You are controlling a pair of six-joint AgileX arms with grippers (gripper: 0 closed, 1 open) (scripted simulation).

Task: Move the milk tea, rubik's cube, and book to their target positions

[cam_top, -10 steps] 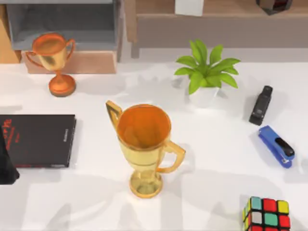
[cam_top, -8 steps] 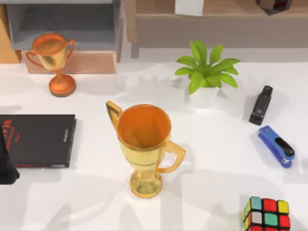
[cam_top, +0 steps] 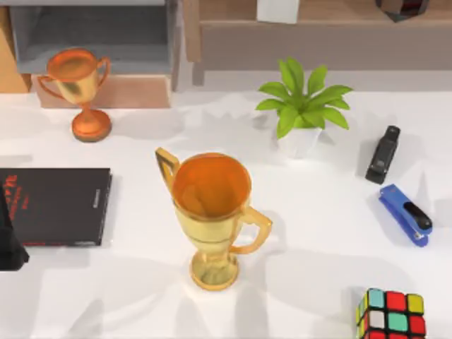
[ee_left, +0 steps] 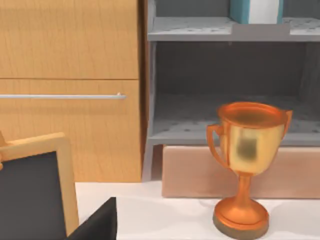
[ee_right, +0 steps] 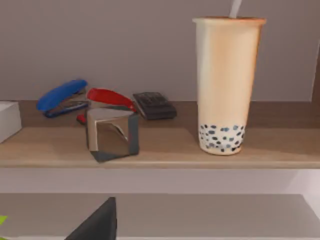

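Observation:
The rubik's cube (cam_top: 392,314) sits on the white table at the front right corner, with nothing touching it. The milk tea (ee_right: 227,85), a tall cream cup with dark pearls at its bottom, stands upright on a wooden shelf in the right wrist view. The book (ee_left: 239,10), teal with white page edges, stands on the upper grey shelf in the left wrist view. A dark part of my left arm (cam_top: 10,244) sits at the table's left edge. A dark corner of each gripper pokes into its own wrist view, left (ee_left: 97,225) and right (ee_right: 95,225).
A large gold trophy (cam_top: 210,212) stands mid-table and a smaller one (cam_top: 78,88) at the back left. A thin black book (cam_top: 60,205) lies at the left. A potted plant (cam_top: 302,106), a black stapler (cam_top: 382,154) and a blue stapler (cam_top: 405,214) occupy the right. Staplers, a calculator and a metal cube (ee_right: 112,134) share the milk tea's shelf.
The dark part of my left arm at the table's left edge has shifted slightly. The objects on the table have not moved.

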